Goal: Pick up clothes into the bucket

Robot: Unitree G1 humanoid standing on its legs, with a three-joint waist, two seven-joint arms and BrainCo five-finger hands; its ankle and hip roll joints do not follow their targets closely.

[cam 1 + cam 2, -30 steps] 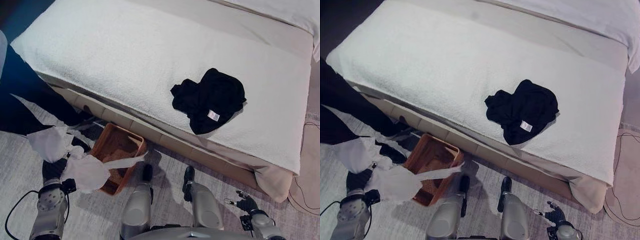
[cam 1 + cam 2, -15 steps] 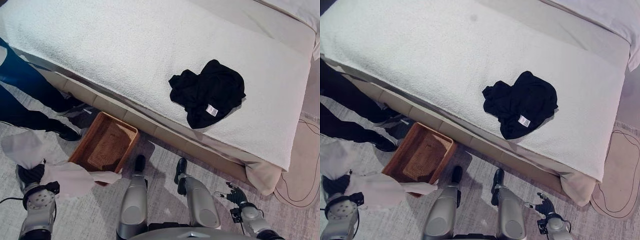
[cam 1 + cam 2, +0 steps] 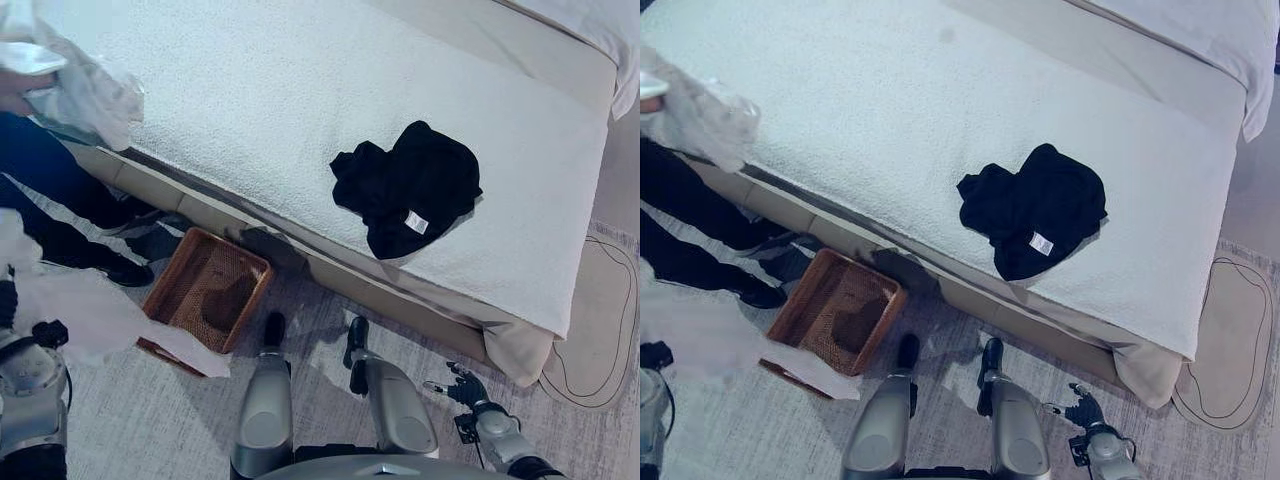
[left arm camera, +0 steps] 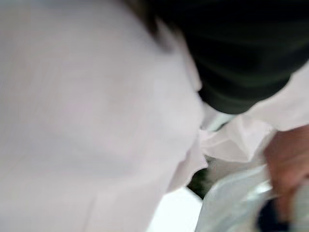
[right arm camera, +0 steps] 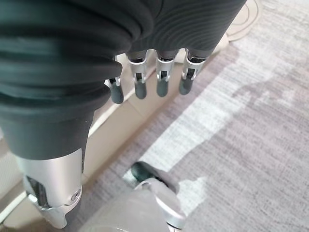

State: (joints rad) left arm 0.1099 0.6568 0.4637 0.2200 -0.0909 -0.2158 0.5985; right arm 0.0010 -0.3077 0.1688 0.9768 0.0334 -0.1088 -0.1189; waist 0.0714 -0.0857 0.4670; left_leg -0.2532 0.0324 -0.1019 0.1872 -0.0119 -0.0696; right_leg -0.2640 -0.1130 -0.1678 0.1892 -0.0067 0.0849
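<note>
A white cloth (image 3: 95,315) hangs from my left hand (image 3: 8,300) at the lower left, its tail trailing over the near corner of the brown wicker basket (image 3: 232,265) on the floor. In the left wrist view the white cloth (image 4: 91,121) lies right up against the hand's cover. A black garment (image 3: 405,195) lies crumpled on the white bed (image 3: 260,110). My right hand (image 3: 465,388) hangs low at the right over the carpet, fingers (image 5: 163,82) straight and holding nothing.
A person in dark trousers (image 3: 45,190) stands left of the basket and holds a clear plastic bag over the bed's left corner. The bed's beige base (image 3: 420,300) runs just behind the basket. A pale rug (image 3: 595,320) lies at the right.
The camera has shifted. My left hand has carried the white cloth further left, away from the basket. The person has lifted a clear plastic bag up over the bed's corner.
</note>
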